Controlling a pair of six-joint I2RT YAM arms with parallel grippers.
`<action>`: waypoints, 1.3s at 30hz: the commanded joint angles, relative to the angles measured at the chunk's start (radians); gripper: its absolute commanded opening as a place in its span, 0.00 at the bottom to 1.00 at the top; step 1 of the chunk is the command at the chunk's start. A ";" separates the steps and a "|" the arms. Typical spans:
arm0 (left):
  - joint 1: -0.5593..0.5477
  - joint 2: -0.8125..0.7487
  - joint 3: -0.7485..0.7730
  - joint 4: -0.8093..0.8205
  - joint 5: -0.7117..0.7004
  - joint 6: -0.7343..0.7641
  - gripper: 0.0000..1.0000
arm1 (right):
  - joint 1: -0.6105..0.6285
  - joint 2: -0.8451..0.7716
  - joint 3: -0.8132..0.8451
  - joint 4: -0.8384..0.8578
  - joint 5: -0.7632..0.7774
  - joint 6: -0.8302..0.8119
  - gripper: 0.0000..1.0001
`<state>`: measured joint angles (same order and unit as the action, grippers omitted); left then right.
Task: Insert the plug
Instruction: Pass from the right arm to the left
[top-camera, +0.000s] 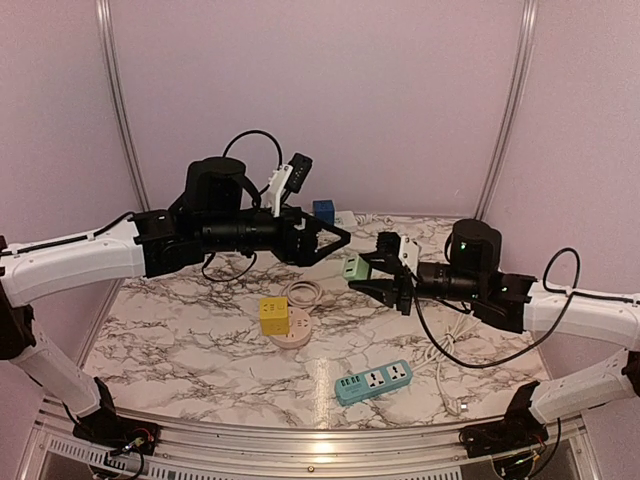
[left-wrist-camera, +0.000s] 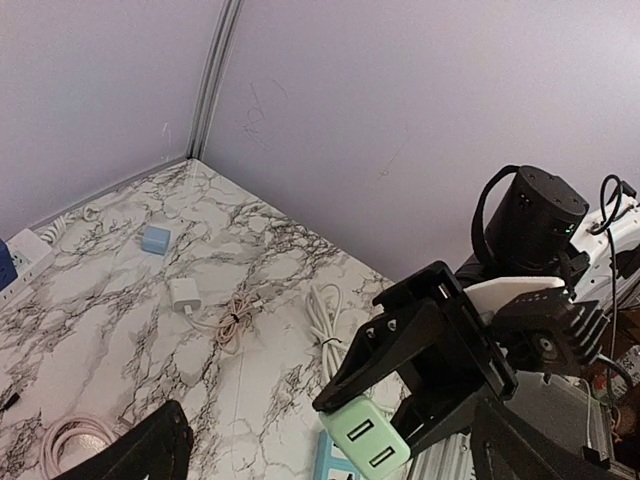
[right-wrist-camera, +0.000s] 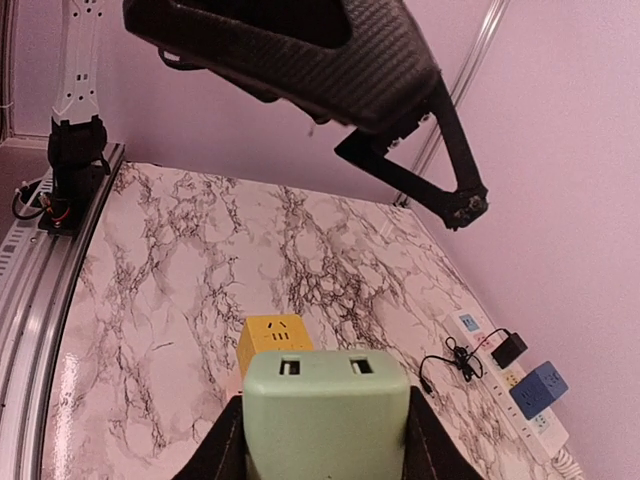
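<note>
**Item 1. Left claw** (top-camera: 336, 246): released, with its fingers spread wide and nothing between them. It is raised over the marble table (top-camera: 170, 340), tips pointing toward the right claw.

**Item 2. Yellow cube socket** (top-camera: 274, 314): below the left claw, a little left of its tips. It rests on a round pale-pink base (top-camera: 292, 339), perhaps a cable reel, though the view is too coarse to be sure.

**Item 3. Coiled white cable** (top-camera: 304, 292): on the table under the left claw's tips, just behind the yellow cube socket.

**Item 4. Blue cube adapter** (top-camera: 323, 210): behind the left claw's tips, near the back wall.

**Item 5. Mint-green USB charger plug** (top-camera: 355, 268): the task piece. It is grasped in the right claw (top-camera: 366, 272), one finger pressed on each side. It is held in the air just right of the left claw's tips, not touching them. The left wrist view shows two ports on its face.

**Item 6. Teal power strip** (top-camera: 373, 381): flat on the table below the right claw, toward the near edge.

**Item 7. Loose white cable** (top-camera: 447, 375): on the table just right of the teal power strip, beneath the right claw's wrist.
</note>
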<state>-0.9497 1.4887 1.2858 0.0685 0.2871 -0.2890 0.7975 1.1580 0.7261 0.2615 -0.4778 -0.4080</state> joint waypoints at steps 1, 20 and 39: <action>-0.002 0.039 0.024 -0.004 -0.049 -0.066 0.99 | 0.013 -0.034 -0.002 0.064 0.038 -0.095 0.19; -0.001 0.002 -0.192 0.422 0.233 -0.189 0.99 | 0.013 -0.130 -0.074 0.168 -0.050 -0.114 0.19; -0.001 -0.042 -0.277 0.513 0.307 -0.241 0.99 | 0.014 -0.144 -0.092 0.181 -0.036 -0.125 0.19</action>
<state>-0.9501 1.4845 1.0260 0.5201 0.5648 -0.5171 0.8024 1.0389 0.6216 0.4259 -0.5148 -0.5182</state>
